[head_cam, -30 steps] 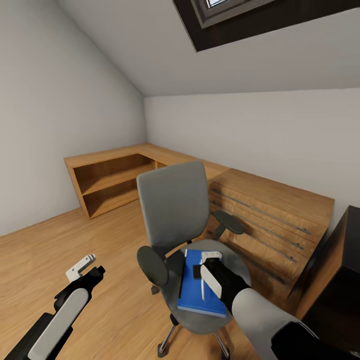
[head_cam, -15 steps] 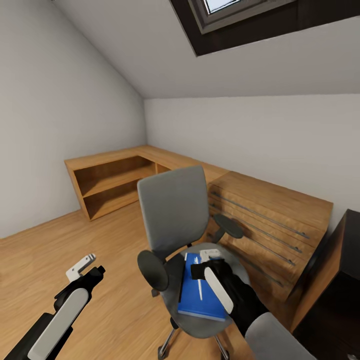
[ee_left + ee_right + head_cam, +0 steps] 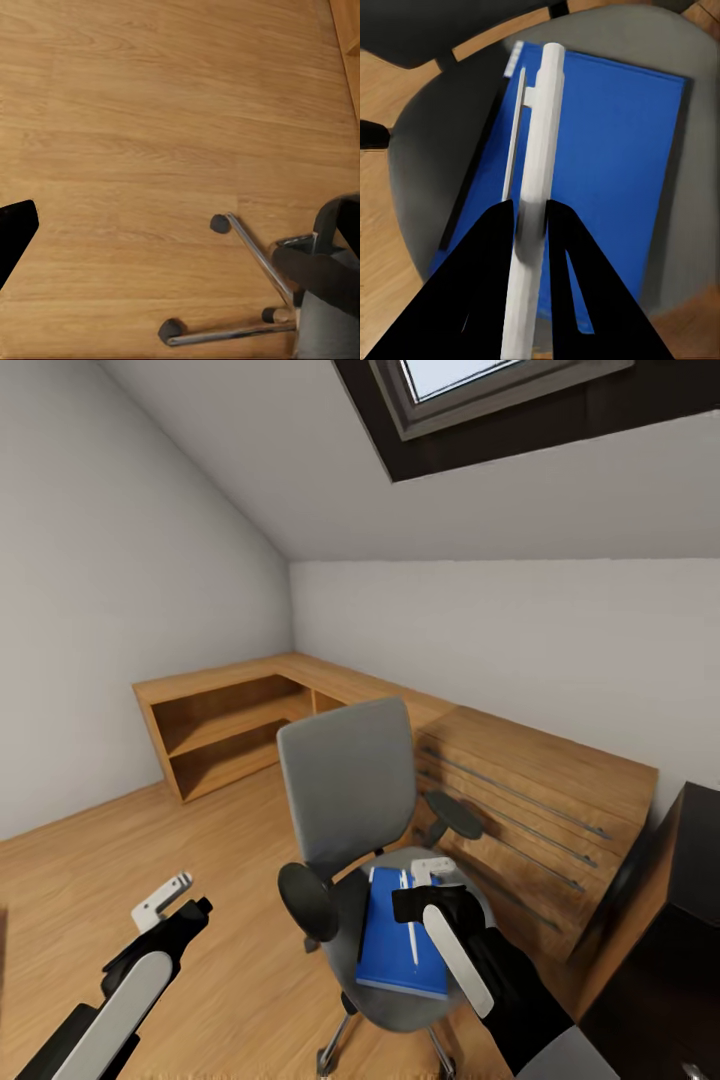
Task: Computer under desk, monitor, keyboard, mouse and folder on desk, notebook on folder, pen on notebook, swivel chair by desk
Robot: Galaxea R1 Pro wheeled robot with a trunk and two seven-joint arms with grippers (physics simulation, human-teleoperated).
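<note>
The grey swivel chair [image 3: 345,785] stands in the middle of the wood floor, and the bright blue folder [image 3: 390,950] lies flat on its seat. My right gripper [image 3: 428,888] hovers over the folder's far end, shut on the slim white pen [image 3: 410,938], which hangs lengthwise above the blue cover. Close up, the pen [image 3: 538,172] runs out from between the two black fingers [image 3: 495,255] of the right gripper [image 3: 531,217], over the folder [image 3: 615,150]. My left gripper [image 3: 168,903] is open over bare floor left of the chair. The black desk [image 3: 690,900] edges in at the right.
A light-wood drawer unit [image 3: 545,800] stands just behind the chair, joined to a low open shelf unit [image 3: 215,720] in the corner. The chair's metal base legs and castors [image 3: 255,259] spread over the floor beside my left arm. Sloped walls and a skylight [image 3: 480,380] are overhead.
The whole view has tilted up a little. My right forearm has drawn back toward the lower right, its gripper still holding the pen over the folder. The left arm has barely moved.
</note>
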